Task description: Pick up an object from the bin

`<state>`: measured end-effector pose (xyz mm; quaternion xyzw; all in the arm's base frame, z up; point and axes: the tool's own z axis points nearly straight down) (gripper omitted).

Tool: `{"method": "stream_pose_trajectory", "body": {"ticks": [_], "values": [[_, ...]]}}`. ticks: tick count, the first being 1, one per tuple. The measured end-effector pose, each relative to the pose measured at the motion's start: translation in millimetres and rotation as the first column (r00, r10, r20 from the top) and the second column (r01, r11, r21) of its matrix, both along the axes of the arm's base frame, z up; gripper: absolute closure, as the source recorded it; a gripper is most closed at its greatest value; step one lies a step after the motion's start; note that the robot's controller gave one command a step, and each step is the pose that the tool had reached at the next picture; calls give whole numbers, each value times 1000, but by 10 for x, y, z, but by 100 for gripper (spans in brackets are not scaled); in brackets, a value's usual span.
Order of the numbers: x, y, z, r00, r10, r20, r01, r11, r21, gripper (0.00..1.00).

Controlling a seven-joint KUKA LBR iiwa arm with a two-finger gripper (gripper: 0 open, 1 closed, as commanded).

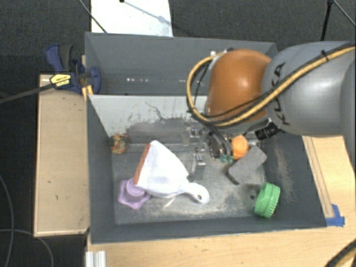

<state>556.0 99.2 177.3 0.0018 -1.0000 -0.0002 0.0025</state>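
- The jaws hang low over the bin's middle; whether they are released or clenched cannot be told.
- The white crumpled cloth-like thing (161, 174) lies just to their left, its long axis slanting toward the near wall.
- A grey foam block (247, 168) lies just to their right.

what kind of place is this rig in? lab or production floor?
Probably a robotics lab test cell, not production: a grey metal bin holding mismatched odds like a green ribbed cap and a white scoop-like piece, the KUKA arm reaching in, and dark carpet around it.
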Motion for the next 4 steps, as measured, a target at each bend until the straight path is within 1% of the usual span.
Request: {"method": "stream_pose_trajectory", "body": {"ticks": [1,2,3,4], "values": [[14,-6,48,1000,-3,7,3,1000,1,0],[-117,-89,-299,997,71,13,-71,997,1,0],[-172,-61,-880,978,208,10,-208,978,-1,0],[-365,209,-1073,995,104,5,-104,995,0,100]]}}
